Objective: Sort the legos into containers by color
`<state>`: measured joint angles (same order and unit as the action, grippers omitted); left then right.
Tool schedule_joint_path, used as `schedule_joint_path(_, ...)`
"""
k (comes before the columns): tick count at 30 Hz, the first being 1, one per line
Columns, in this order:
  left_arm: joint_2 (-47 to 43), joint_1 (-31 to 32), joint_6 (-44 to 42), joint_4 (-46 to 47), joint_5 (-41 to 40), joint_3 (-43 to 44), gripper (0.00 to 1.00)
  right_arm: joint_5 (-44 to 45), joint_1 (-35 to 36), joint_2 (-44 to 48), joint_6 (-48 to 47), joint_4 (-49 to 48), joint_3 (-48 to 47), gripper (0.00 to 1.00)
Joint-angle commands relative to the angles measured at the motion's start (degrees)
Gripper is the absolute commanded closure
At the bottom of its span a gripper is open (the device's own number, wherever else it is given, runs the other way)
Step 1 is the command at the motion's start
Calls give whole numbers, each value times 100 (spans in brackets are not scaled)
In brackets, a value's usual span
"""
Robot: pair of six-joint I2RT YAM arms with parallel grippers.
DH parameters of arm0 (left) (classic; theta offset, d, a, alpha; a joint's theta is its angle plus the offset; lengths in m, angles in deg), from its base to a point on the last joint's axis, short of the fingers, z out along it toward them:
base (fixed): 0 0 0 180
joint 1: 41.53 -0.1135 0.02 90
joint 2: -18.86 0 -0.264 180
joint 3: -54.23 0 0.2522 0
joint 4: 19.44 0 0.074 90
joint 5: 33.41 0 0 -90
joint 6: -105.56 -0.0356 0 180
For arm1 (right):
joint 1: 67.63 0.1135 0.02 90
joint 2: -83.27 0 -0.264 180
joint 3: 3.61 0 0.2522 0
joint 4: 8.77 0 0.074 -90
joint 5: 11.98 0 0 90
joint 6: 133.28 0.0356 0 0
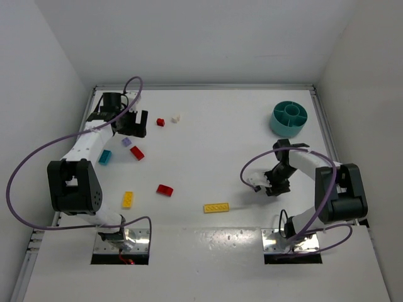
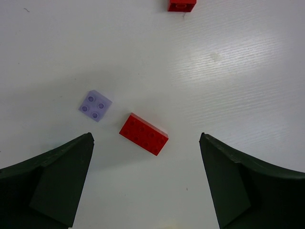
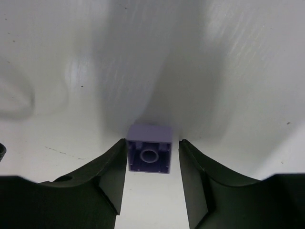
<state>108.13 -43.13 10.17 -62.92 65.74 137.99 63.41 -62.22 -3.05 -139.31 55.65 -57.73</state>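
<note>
Legos lie scattered on the left half of the table: a small red one [image 1: 160,122], a white one [image 1: 176,117], a purple one [image 1: 126,142], a red one [image 1: 136,153], a light blue one [image 1: 104,157], another red one [image 1: 165,190], a yellow one [image 1: 128,199] and a long yellow one [image 1: 216,207]. My left gripper [image 2: 146,138] hangs wide open above a red brick [image 2: 143,134], beside a purple brick [image 2: 95,105]. My right gripper [image 3: 153,141] is low at the table, its fingers narrowly around a purple brick [image 3: 149,150] lying on its side. One finger touches the brick, and a thin gap shows at the other. The teal container [image 1: 289,117] stands far right.
White walls enclose the table on three sides. Purple cables loop from both arms, the left one arching wide over the left edge [image 1: 19,170]. Another red brick [image 2: 181,5] shows at the top of the left wrist view.
</note>
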Motion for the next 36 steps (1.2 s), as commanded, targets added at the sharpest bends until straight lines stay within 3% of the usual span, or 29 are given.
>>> schedule_joint_path(1, -7, -41, -41, 45, -53, 93, 1, -60, 30, 2, 93, -126, 54, 53)
schedule_joint_path(8, 46, -41, -41, 45, -106, 93, 1, -85, 30, 291, 760, -179, -137, 74)
schedule_joint_path(10, 46, -41, -41, 45, -106, 93, 1, -366, -40, 292, 1523, -109, -497, 78)
schedule_joint_path(12, 46, -41, -41, 97, -106, 93, 1, -524, -92, 13, 2765, -47, -1383, 80)
schedule_joint_path(15, 46, -41, 11, 97, 16, 155, 1, -735, -259, -559, 4263, 137, -3026, 92)
schedule_joint_path(16, 46, -41, 81, 97, 17, 224, 1, -1006, -312, -970, 4886, 294, -3892, 93)
schedule_joint_path(20, 151, -41, 134, 97, 148, 330, 1, -1299, -549, -1518, 6199, 314, -5261, 96)
schedule_joint_path(27, 152, -94, 240, 97, 149, 445, 1, -772, -874, -2344, 6659, 314, -6492, 96)
schedule_joint_path(36, 152, -147, 293, 97, 149, 392, 1, -692, -1762, -2459, 6913, 261, -6485, 96)
